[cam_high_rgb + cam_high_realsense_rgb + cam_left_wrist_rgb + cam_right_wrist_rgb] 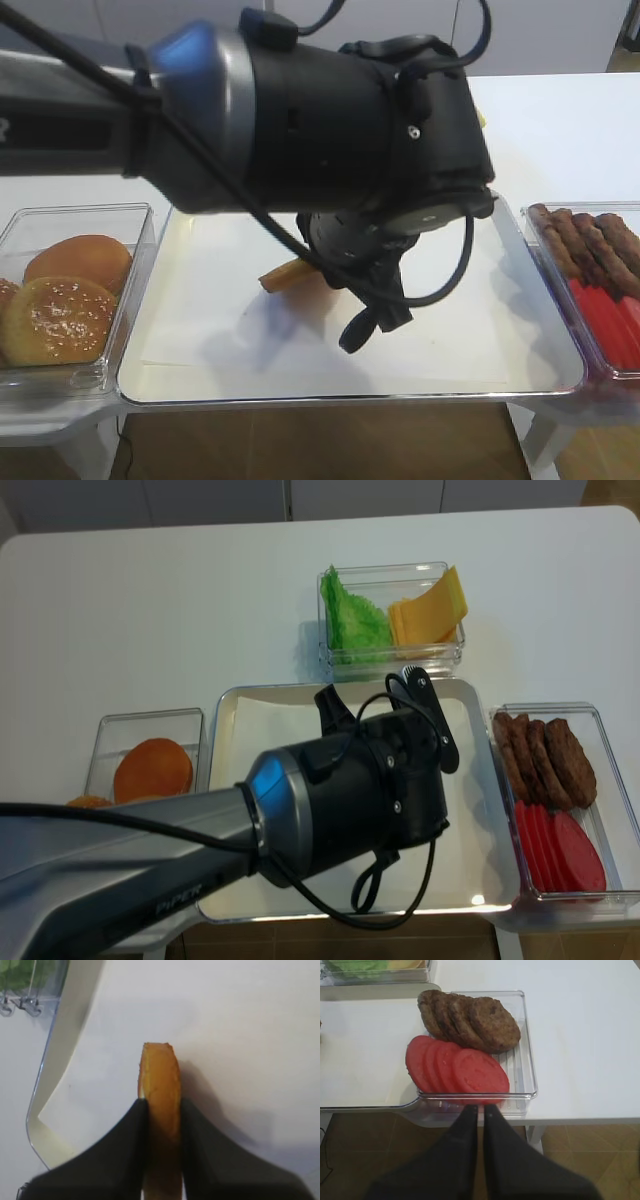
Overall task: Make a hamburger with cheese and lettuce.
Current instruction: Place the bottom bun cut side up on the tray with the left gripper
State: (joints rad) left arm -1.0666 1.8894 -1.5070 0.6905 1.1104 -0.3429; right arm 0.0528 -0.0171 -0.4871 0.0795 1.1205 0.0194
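Currently the left gripper [162, 1110] clamps the bun half [160, 1085] edge-on above the tray [520, 345]; the right gripper [480, 1110] (closed, empty) hangs by the tomato slices [457, 1070].

Golden-brown bun half [161, 1090] in a black claw [162, 1125], green lettuce [355, 620], yellow cheese [430, 612], red tomato slices [457, 1067], white worktop [150, 610].

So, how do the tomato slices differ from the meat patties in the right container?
The tomato slices are red, smooth and lie nearly flat; the meat patties are dark brown, rough and lean more upright. Both are round, overlap in a row, and share one clear container.
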